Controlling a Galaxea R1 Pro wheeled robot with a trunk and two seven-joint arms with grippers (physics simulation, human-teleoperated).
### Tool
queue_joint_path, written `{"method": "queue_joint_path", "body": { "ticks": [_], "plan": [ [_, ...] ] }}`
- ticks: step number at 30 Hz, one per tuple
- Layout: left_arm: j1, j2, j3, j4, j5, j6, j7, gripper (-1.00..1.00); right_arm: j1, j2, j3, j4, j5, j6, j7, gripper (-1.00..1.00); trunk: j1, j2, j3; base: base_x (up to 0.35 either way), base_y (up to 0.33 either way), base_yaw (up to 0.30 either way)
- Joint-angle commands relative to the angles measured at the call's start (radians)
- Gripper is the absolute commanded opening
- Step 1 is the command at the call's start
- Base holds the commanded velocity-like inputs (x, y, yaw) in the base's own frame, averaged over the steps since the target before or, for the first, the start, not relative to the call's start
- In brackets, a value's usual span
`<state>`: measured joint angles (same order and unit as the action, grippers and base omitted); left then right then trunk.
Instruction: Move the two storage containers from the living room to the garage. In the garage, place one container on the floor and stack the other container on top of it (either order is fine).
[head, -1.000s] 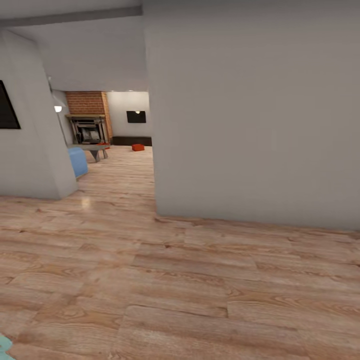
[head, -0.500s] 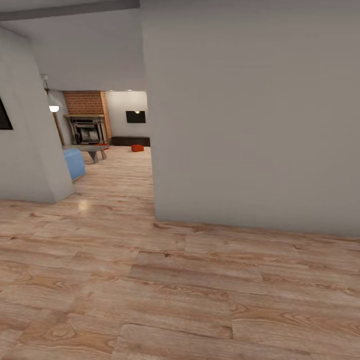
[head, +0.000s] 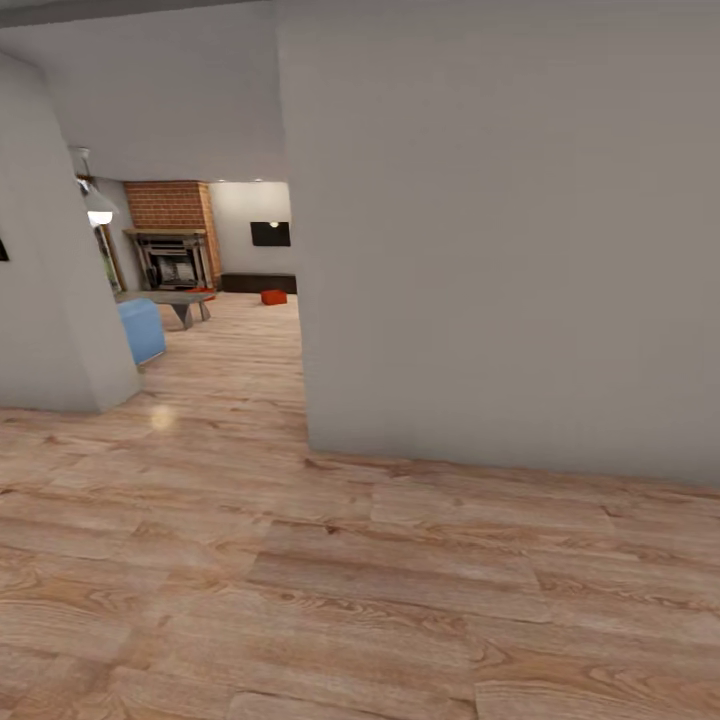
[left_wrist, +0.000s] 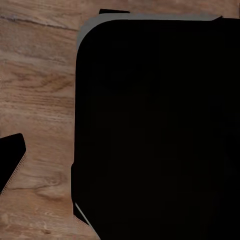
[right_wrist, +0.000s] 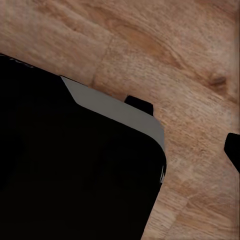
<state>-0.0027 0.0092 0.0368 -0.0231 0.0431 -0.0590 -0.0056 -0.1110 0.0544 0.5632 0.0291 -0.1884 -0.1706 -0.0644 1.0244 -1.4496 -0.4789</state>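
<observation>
steer left of the wall (head: 500, 250) corner toward the far bin (head: 273, 297) by the fireplace (head: 175, 255); each tool's state: cannot tell.

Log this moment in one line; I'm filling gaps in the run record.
phase: in transit | floor: light wood planks | ahead: grey wall, living room with brick fireplace | orange bin far off on floor | carrying: nothing seen

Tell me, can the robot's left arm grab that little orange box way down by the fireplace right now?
Probably not. The orange box sits far off down the wood floor, near the fireplace; the robot would likely have to drive closer first.
</observation>
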Motion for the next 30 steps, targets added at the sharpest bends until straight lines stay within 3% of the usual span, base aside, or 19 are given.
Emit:
{"method": "queue_joint_path", "body": {
  "ticks": [1, 22, 30],
  "plan": [
    [0.0, 0.0, 0.003, 0.0, 0.004, -0.002, -0.001, 1.0, -0.001, 0.001, 0.008, 0.003, -0.007, -0.006, -0.002, 1.0, 0.001, 0.0, -0.001, 0.322, 0.0, 0.097],
    [0.0, -0.001, 0.003, 0.0, 0.004, -0.002, -0.001, 1.0, -0.001, -0.002, 0.009, 0.003, -0.002, -0.006, -0.002, 1.0, 0.001, 0.0, -0.001, 0.322, 0.0, 0.256],
    [0.0, -0.001, 0.003, 0.0, 0.004, -0.002, -0.001, 1.0, -0.001, -0.001, 0.009, 0.003, -0.002, -0.006, -0.002, 1.0, 0.001, 0.0, -0.001, 0.322, 0.0, 0.085]
  ]
}}
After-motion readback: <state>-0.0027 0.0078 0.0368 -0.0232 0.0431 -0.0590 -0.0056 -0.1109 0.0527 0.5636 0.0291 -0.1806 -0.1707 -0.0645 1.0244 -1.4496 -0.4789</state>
